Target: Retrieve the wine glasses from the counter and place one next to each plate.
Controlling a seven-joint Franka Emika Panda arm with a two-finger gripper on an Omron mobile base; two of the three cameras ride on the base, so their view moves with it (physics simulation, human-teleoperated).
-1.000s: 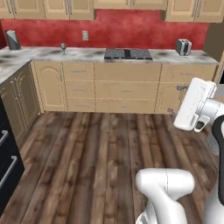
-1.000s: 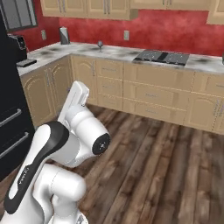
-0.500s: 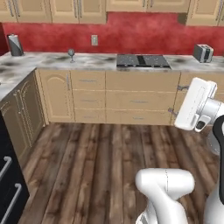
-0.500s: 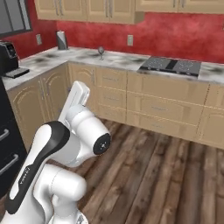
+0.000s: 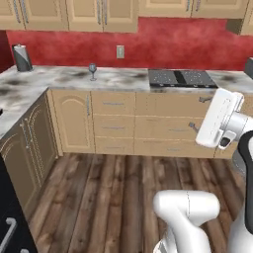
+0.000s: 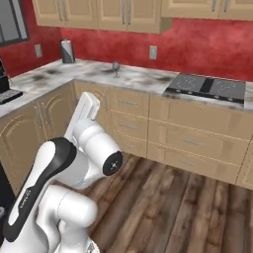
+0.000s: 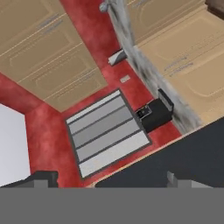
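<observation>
The job has hardly begun: one small grey-blue see-through wine glass [image 5: 92, 70] stands on the white marble surface [image 5: 64, 79] by the red wall, well apart from the robot, whose jaws are wide open and hold nothing, and no plates can be seen.

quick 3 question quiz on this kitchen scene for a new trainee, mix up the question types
1. True or false: a wine glass stands on the counter below the wall outlet.
2. Which lies to the right of the glass in the left base view? A. cooktop B. sink C. fruit bowl
3. Fill in: the gripper in the hand view is ____ and holds nothing.

Key: 1 false, it stands left of the outlet; 2 A; 3 open.
</observation>
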